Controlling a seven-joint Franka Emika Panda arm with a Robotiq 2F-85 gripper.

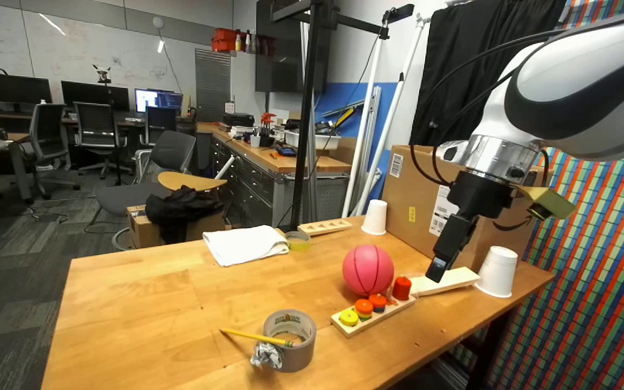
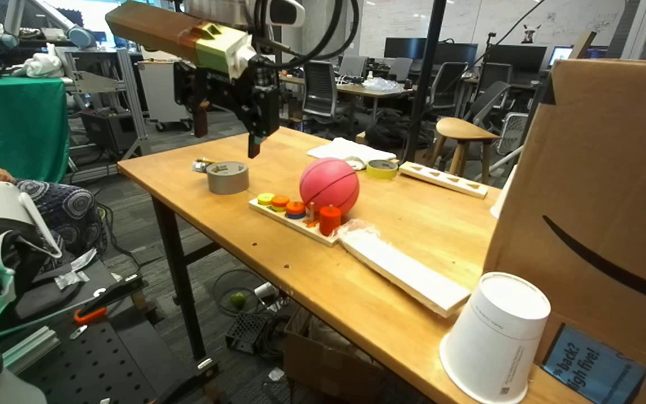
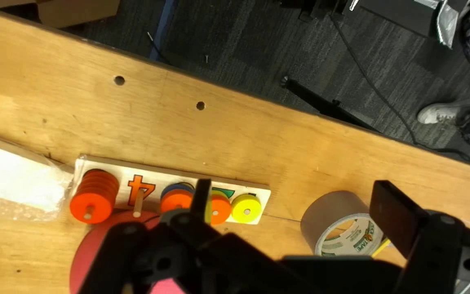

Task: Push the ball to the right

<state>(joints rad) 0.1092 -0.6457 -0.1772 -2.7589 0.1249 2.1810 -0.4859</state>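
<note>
The pinkish-red ball rests on the wooden table beside the peg board with coloured rings. It also shows in an exterior view. In the wrist view the ball is at the lower left, partly hidden behind a gripper finger. My gripper is open, its two fingers well apart, with nothing between them. It hangs above the table, apart from the ball. The gripper also shows in an exterior view, and in the wrist view its fingertips are spread above the table.
The peg board lies near the table edge, with a white wrapped board at its end. A grey tape roll holds a pencil. White cups, a cardboard box, a cloth and yellow tape stand around.
</note>
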